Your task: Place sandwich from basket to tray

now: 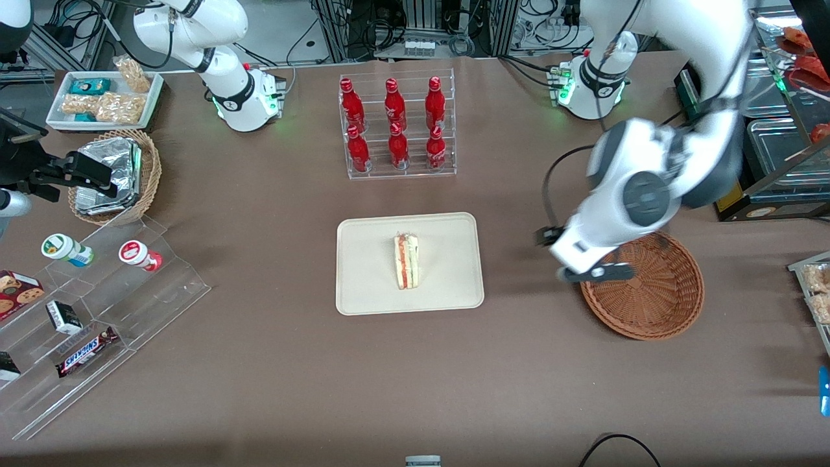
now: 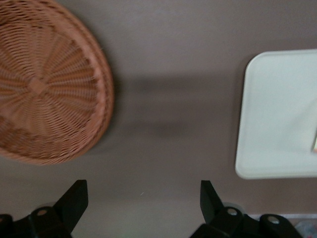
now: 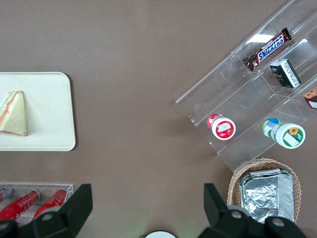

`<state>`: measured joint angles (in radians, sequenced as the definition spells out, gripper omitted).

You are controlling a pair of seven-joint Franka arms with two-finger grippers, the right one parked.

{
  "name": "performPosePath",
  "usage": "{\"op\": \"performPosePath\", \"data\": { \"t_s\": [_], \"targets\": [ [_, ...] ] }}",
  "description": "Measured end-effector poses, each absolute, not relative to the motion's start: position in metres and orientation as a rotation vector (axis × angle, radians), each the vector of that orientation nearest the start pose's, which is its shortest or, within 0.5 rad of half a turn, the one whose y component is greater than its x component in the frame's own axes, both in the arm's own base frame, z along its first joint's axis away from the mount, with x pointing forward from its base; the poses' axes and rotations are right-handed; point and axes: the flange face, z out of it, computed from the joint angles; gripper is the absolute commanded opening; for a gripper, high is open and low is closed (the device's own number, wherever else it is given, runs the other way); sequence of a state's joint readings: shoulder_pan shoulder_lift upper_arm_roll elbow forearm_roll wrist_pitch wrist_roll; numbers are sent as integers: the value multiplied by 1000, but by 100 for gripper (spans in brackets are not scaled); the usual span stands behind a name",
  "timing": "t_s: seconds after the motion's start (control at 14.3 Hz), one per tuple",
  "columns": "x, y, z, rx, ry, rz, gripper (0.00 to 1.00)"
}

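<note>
The sandwich (image 1: 406, 261), a white wedge with red and green filling, lies in the middle of the cream tray (image 1: 369, 285). The reddish-brown wicker basket (image 1: 658, 301) stands toward the working arm's end of the table and holds nothing that I can see. My gripper (image 1: 596, 272) hovers over the basket's rim on the side facing the tray. Through the wrist camera the gripper (image 2: 143, 193) is open and empty above bare brown tabletop, between the basket (image 2: 44, 84) and the tray (image 2: 277, 114). A sliver of the sandwich (image 2: 314, 141) shows at the frame's edge.
A clear rack of red bottles (image 1: 397, 126) stands farther from the front camera than the tray. Toward the parked arm's end are a stepped acrylic shelf of snacks (image 1: 97, 305), a tan basket of foil packs (image 1: 117, 175) and a white snack tray (image 1: 104, 97).
</note>
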<state>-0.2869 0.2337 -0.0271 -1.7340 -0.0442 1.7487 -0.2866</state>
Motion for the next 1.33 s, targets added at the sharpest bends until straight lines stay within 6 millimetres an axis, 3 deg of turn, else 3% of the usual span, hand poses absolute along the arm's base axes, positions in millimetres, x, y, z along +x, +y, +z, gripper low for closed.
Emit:
{"op": "performPosePath", "data": {
  "t_s": [0.14, 0.35, 0.49, 0.63, 0.98, 1.33],
  "targets": [
    [559, -166, 465, -3093, 35, 350, 100],
    [533, -148, 519, -3033, 44, 304, 100],
    [516, -135, 551, -3025, 21, 287, 100],
    [503, -109, 578, -3034, -22, 266, 100],
    [508, -57, 607, -3060, -15, 196, 100],
    [540, -28, 624, -3081, -80, 107, 100]
  ]
}}
